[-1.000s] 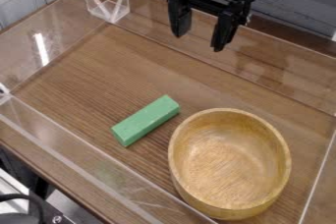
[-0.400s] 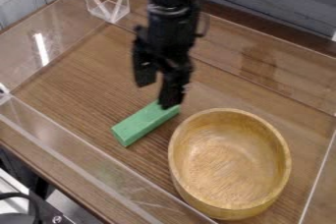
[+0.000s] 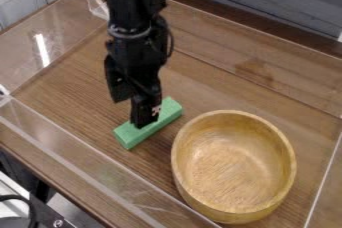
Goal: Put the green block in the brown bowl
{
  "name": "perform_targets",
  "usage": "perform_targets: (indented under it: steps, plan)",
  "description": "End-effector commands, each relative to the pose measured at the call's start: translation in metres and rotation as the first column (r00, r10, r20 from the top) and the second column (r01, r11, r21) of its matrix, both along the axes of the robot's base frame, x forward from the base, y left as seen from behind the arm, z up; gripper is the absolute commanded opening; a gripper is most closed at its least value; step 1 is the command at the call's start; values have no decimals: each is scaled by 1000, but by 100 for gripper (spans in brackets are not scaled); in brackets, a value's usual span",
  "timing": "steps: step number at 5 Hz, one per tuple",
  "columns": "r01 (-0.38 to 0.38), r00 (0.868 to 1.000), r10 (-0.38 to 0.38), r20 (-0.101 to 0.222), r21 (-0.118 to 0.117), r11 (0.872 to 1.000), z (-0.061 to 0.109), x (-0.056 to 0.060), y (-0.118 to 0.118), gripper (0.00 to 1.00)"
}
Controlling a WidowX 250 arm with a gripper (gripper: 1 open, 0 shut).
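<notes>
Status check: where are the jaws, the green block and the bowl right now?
Gripper open, jaws straddling the green block. Block flat on the table, not lifted. Brown bowl empty, just right of it. Nothing in the way.

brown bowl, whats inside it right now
Nothing is inside the brown bowl: its whole wooden floor shows bare. The green block lies on the table beside its left rim, with the open tool over it covering the block's middle.
</notes>
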State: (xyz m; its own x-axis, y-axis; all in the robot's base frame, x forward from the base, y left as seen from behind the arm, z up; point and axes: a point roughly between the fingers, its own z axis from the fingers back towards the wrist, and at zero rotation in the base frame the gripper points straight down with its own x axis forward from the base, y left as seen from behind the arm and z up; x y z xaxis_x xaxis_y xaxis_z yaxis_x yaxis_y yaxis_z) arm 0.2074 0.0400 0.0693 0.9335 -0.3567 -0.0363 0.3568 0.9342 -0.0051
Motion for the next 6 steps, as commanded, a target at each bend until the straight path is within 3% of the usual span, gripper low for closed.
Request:
perform_targets:
  steps: [1, 6]
  plan:
    - [7, 997, -7, 72, 6, 1000, 0, 6, 3, 100]
    - [33, 994, -32, 103, -13, 999, -33, 12, 11, 100]
